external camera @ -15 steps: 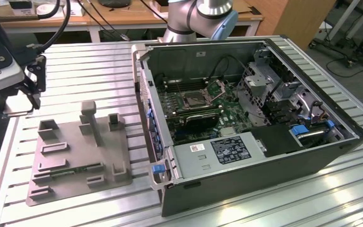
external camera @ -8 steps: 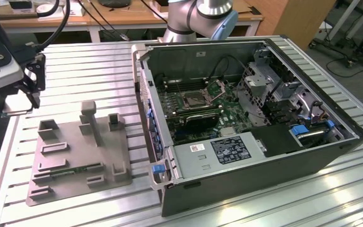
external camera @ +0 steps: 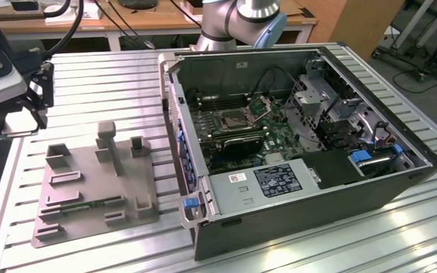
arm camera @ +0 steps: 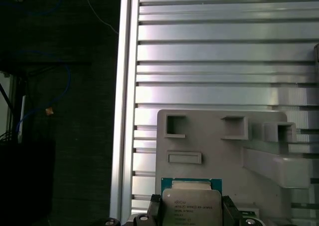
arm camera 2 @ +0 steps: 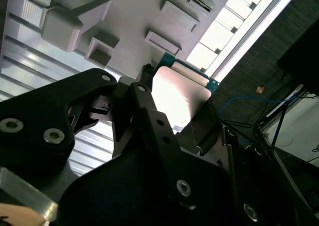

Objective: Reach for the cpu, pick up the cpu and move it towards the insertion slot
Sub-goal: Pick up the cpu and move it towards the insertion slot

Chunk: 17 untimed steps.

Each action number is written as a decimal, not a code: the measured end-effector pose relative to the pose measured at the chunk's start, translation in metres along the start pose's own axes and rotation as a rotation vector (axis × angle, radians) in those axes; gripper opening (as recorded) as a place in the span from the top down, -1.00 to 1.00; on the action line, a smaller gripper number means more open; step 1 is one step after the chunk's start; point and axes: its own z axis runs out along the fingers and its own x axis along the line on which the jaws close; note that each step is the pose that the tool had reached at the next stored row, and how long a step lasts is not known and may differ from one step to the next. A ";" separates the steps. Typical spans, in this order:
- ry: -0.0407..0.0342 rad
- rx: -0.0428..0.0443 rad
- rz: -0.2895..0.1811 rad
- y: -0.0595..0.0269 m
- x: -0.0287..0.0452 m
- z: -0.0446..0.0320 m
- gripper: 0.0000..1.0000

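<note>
The gripper point(external camera: 20, 126) is clamped on the cpu point(arm camera: 192, 206), with a finger point(arm camera: 154, 207) against each of two opposite sides. The silver top faces the first wrist camera. In the exterior view the gripper hangs near the table's point(external camera: 112, 74) edge, at 10 o'clock from the tray point(external camera: 89, 187) and clear of its posts. The slot point(external camera: 236, 119) lies at 3 o'clock from the gripper, inside the case point(external camera: 174, 114). The case's raised wall stands between them, with bare table before it. The picture's edge cuts off the arm above the gripper. In the second wrist view black linkage hides part of the cpu.
</note>
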 end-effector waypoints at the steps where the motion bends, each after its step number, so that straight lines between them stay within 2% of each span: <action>1: -0.0001 0.0000 0.000 0.0000 0.0000 -0.0004 -0.09; 17: -0.0001 -0.0002 0.000 0.0007 0.0000 -0.0089 -0.09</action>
